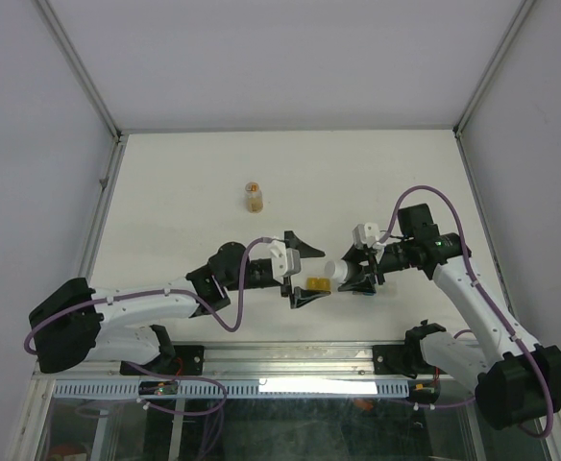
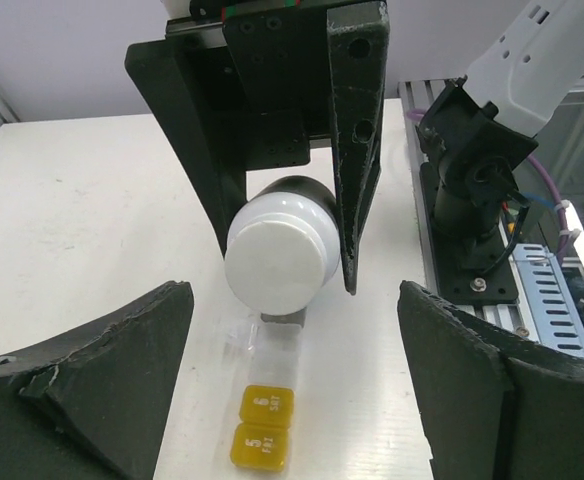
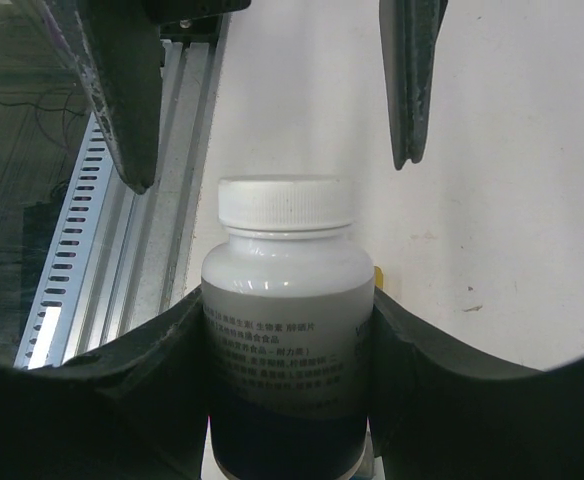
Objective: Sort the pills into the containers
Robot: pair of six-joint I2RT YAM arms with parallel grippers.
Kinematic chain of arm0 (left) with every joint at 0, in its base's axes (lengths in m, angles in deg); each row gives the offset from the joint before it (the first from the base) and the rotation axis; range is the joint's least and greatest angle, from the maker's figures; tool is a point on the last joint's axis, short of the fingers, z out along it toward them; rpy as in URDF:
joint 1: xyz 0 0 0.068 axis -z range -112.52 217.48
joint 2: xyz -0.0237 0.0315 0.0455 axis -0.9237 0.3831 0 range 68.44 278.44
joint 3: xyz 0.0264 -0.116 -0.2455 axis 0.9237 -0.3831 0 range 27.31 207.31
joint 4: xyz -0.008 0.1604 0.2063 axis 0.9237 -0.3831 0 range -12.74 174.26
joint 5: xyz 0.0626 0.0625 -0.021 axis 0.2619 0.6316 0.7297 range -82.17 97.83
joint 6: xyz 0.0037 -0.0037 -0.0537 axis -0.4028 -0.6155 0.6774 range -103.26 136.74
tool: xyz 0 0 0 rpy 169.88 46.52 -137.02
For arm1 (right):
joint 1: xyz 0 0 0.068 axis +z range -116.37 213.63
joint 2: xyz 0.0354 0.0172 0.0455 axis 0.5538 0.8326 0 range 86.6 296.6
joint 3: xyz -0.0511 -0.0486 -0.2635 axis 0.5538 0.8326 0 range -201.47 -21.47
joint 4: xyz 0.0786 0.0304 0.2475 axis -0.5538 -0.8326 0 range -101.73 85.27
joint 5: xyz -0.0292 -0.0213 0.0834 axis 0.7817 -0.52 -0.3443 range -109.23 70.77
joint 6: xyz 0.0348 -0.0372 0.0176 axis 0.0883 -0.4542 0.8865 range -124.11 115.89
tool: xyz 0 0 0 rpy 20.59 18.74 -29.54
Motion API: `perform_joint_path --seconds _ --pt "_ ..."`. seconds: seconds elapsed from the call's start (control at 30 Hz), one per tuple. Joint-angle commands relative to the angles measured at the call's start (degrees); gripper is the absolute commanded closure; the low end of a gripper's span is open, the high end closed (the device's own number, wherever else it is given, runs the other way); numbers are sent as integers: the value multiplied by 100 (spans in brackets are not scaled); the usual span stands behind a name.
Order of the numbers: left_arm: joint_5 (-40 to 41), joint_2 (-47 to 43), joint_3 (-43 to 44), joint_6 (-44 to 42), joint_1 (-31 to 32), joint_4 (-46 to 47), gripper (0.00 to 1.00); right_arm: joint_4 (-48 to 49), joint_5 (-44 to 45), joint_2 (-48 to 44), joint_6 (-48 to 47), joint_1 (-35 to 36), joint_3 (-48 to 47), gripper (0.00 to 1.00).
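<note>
We record: left gripper (image 2: pixel 294 300) released, jaws spread wide; container strip (image 2: pixel 262 432) flat on table (image 1: pixel 194 163) below it; right gripper (image 3: pixel 290 310) grasping white-capped pill bottle (image 1: pixel 336 270), cap facing left gripper.

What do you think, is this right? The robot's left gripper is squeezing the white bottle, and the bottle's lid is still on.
Not quite. The white bottle is squeezed by the right gripper, not the left one. The right wrist view shows its fingers pressed on both sides of the bottle. The left gripper is open and holds nothing. The lid is still on, as you said.
</note>
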Motion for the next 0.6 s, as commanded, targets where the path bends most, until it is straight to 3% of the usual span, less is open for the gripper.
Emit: perform_joint_path --seconds 0.0,0.2,0.57 --pt "-65 130 324 -249 -106 535 19 -16 -263 21 -149 57 -269 100" --pt "-65 307 477 -146 -164 495 34 -17 -244 81 -153 78 -264 100" --pt "-310 492 577 45 -248 468 39 -16 -257 82 -140 86 -262 100"
